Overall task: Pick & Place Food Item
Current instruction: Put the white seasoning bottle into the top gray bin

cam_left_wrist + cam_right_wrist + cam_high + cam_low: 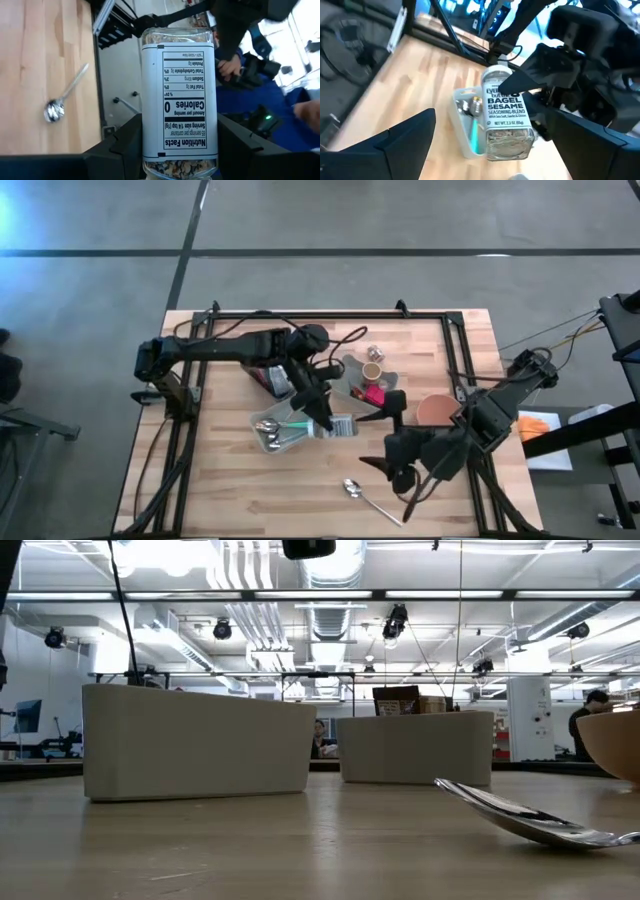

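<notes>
The seasoning jar (178, 102) is held in the left pincer (322, 418), whose two dark fingers (120, 150) are closed against the jar's sides, one on each side. In the left wrist view the nutrition label faces the camera; in the right wrist view the front label, reading "BAGEL SESAME SEASONING BLEND", is visible, and the left fingers are seen clamped on the jar. The jar is suspended above the middle of the worktop (230, 500), over or just beside the light-coloured cutlery tray (285, 430); it is not in contact with the tray. Metal utensils and a turquoise handle are contained in the tray.

The right pincer (400, 470) is positioned near the front right of the worktop, directed toward the jar. Its fingers (395, 145) are spread wide and nothing is held between them.

A spoon (365, 498) lies flat on the worktop near the front edge, just beside the right pincer. A second container (365, 380) with a cup and a pink item stands behind the tray. A brown bowl (436, 410) is placed to the right of that container. In the low view, the two containers, the spoon and the rim of the bowl are seen resting on the worktop.
</notes>
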Motion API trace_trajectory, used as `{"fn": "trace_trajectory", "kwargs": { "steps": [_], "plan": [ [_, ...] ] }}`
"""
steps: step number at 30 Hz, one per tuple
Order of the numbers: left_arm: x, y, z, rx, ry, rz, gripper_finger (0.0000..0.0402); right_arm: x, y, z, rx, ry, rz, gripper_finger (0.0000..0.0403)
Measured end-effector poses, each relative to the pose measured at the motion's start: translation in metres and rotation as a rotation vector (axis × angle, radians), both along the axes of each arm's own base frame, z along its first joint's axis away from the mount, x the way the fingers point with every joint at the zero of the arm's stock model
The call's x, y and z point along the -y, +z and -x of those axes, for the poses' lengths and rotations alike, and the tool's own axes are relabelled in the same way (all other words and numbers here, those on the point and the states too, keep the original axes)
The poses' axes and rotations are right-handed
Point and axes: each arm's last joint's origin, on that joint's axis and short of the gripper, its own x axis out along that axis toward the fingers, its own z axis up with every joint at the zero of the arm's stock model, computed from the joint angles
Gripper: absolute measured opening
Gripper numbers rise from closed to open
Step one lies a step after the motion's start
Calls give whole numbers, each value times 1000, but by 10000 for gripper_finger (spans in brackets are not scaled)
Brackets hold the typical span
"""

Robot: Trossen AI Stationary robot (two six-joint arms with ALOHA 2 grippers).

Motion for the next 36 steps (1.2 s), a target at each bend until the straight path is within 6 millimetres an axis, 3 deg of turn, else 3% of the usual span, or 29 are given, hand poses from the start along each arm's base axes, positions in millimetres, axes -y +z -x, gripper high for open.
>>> {"fn": "trace_trajectory", "kwargs": {
  "steps": [8,18,29,36],
  "plan": [
    [-11,7,-2,-44,13,107,185,10,-3,-3,-45,6,141,374],
    [-11,13,-4,59,-9,89,185,33,-1,-18,-23,-92,3,375],
    [-10,18,-6,194,-48,49,185,26,-14,-37,-58,-26,-41,372],
    [-9,18,-6,203,-75,52,185,25,-13,-40,-34,-31,-57,296]
  ]
}}
